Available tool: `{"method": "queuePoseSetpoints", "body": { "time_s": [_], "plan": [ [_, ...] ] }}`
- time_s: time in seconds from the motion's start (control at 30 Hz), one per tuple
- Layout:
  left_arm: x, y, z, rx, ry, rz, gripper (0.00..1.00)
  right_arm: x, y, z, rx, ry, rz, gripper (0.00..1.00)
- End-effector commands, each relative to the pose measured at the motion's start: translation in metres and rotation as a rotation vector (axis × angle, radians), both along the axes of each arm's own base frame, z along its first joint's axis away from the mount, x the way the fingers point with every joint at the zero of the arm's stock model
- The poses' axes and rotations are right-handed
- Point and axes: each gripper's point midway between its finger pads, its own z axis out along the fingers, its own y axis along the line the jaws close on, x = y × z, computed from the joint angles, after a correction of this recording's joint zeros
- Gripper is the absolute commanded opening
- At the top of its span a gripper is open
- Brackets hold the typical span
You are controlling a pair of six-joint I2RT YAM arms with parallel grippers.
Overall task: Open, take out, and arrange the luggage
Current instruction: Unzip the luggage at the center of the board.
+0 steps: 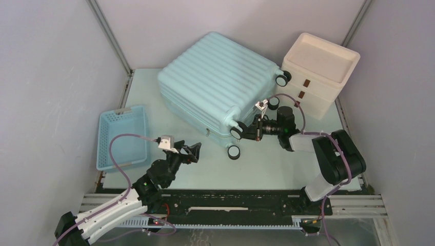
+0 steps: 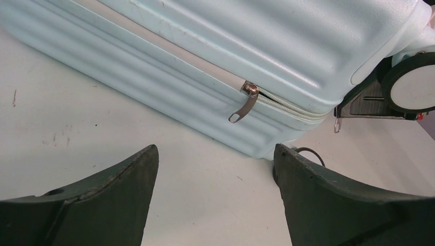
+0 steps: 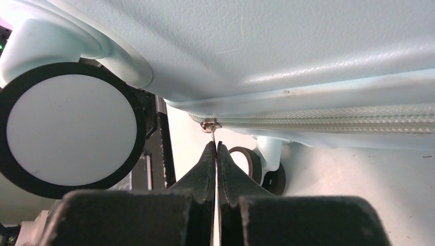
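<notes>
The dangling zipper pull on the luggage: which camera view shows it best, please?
Left wrist: the zipper pull hangs close and sharp. Top external shows a speck; right wrist shows only the other pull, pinched.

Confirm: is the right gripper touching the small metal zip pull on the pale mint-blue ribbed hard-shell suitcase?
Touching. The right wrist view shows the right gripper shut on the thin zip pull, no gap either side.

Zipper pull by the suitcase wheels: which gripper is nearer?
Right. The right gripper is shut on the zipper pull beside the wheels of the luggage; the left gripper hangs open off the luggage's long side, touching nothing.
</notes>
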Motion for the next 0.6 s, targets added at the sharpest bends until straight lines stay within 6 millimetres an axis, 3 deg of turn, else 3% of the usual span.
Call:
{"method": "queuePoseSetpoints", "body": {
  "time_s": [0.0,0.57],
  "plan": [
    [0.001,-0.001,0.016,-0.05,-0.035,0.008,0.87,0.021,-0.018,-0.018,-0.11,-0.023,-0.088,0.0],
    [0.002,-0.002,0.016,-0.048,-0.032,0.005,0.87,0.043,-0.032,-0.004,-0.256,-0.193,-0.167,0.0]
  ]
}}
